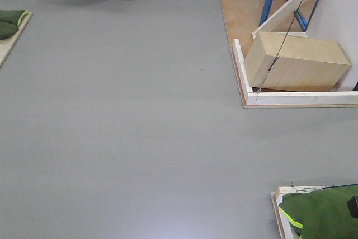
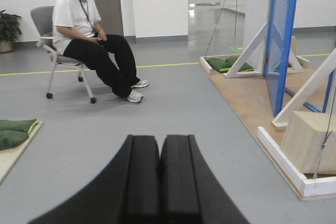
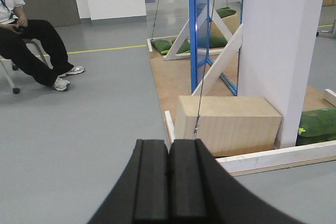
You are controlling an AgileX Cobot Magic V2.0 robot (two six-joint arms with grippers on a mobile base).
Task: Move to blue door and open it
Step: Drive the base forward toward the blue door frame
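Looking at the left wrist view, you are seeing the tall, glossy blue door panel (image 2: 280, 51) standing nearly edge-on at the right of the frame, beyond the pale wooden box (image 2: 310, 140). In the right wrist view it is rising at upper centre, behind that same box. The black left tool (image 2: 159, 142) is sitting closed, pads touching, gripping nothing; the black right tool (image 3: 168, 148) is doing likewise. A seated man in a white shirt (image 2: 79, 14) is occupying the upper left.
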